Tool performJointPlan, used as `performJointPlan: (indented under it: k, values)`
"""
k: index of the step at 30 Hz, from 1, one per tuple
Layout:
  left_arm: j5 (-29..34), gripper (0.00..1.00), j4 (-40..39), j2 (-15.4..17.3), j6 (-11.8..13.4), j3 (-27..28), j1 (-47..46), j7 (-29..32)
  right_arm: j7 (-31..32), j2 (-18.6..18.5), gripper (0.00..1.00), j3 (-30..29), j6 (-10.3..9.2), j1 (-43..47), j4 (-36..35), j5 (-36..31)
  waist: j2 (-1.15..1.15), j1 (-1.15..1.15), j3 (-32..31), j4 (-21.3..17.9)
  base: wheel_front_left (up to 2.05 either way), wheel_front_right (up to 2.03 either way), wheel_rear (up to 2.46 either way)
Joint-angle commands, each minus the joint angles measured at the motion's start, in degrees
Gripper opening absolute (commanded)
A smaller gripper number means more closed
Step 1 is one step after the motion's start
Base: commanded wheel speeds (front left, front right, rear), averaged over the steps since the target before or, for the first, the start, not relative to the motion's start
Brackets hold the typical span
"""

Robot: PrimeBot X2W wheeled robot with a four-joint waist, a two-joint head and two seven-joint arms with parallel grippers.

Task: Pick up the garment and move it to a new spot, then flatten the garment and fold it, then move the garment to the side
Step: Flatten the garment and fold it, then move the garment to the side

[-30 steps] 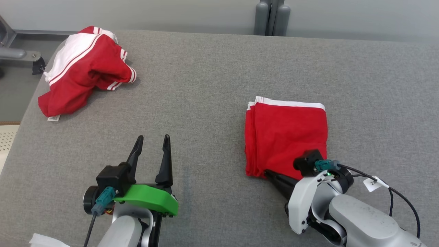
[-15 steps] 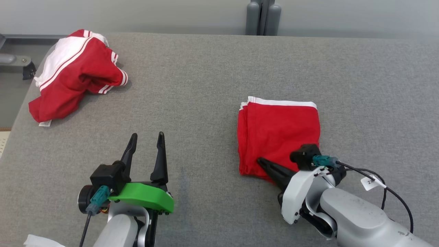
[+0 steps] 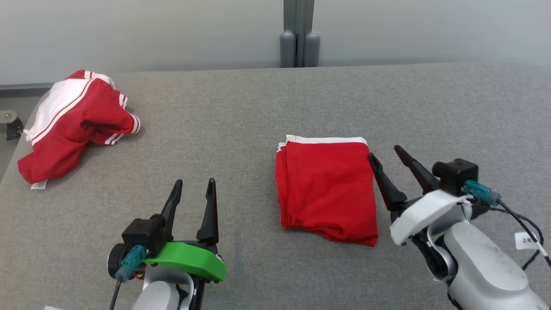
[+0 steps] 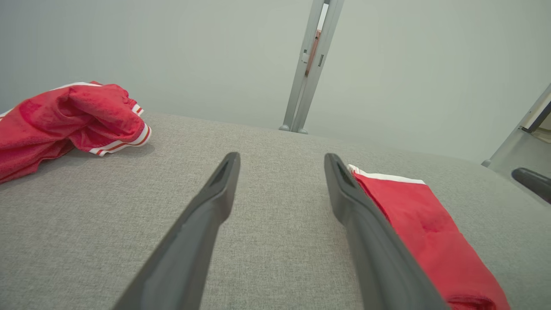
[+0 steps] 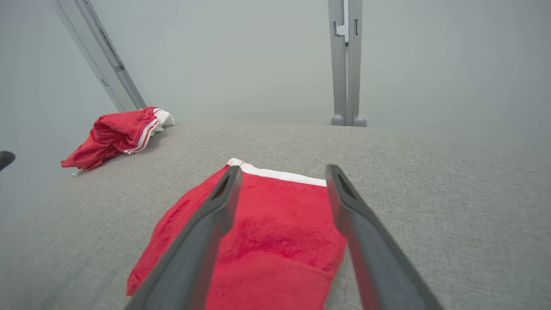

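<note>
Crumpled red garment (image 3: 73, 125), knit cloth with a white panel and white stripes: lay heaped on the grey woven tabletop (image 3: 241, 107), well ahead of the left gripper and off to its left, well apart from it.

Left gripper (image 3: 194, 182), two long dark fingers on a green mount: stood wide open, holding nothing, fingers pointing away. Left wrist view showed the gripper (image 4: 280, 155) with bare tabletop between its fingers.

Grey twin upright post (image 3: 300, 43): stood beyond the tabletop's far edge, far ahead of both grippers.

Folded red garment (image 3: 327, 189), soft cloth folded into a flat rectangle with a white band along its far edge: lay on the tabletop to the right of the left gripper and just beside the right gripper, on that gripper's left.

Right gripper (image 3: 384, 152), two long dark fingers on a white mount: stood wide open, holding nothing. Its left finger lay at the folded red garment's right edge; whether it touched the cloth could not be told. Right wrist view showed the gripper (image 5: 283, 168) with the cloth under and ahead of its spread fingers, the white band just past their tips.
</note>
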Motion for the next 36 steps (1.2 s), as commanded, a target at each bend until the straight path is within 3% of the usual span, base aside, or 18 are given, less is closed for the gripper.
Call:
performJointPlan:
  k: [1, 6, 13, 21, 36]
  values:
    - [0.75, 1.0, 0.21, -0.22, -0.47, 0.56, 1.16, -0.2, -0.18, 1.5, 1.0, -3.38, 0.01, 3.02, -1.5, -2.43, 0.0, 0.0, -1.64, -1.54, 0.0, 0.0, 0.0]
    - [2.8, 1.0, 0.86, -0.57, -0.35, 2.87, 2.99, -0.2, -0.19, 5.46, 1.0, -14.44, 0.01, 11.31, -7.69, -10.79, 0.0, 0.0, -2.92, -2.57, 0.0, 0.0, 0.0]
    - [4.95, 1.0, 1.26, -1.18, -0.67, 6.62, 5.72, -0.2, 0.22, 10.4, 1.0, -22.08, 0.01, 18.72, -13.75, -16.35, 0.0, 0.0, -3.97, -3.22, 0.0, 0.0, 0.0]
    - [6.94, 1.0, 1.49, -1.98, -1.45, 8.79, 7.13, -0.2, 1.34, 12.52, 1.0, -24.08, 0.01, 21.63, -16.46, -19.02, 0.0, 0.0, -4.15, -3.17, 0.0, 0.0, 0.0]
    - [8.23, 1.0, 1.56, -2.56, -2.36, 9.99, 6.27, -0.2, 3.26, 13.12, 1.0, -24.99, 0.01, 21.8, -17.23, -21.38, 0.0, 0.0, -3.32, -2.51, 0.0, 0.0, 0.0]
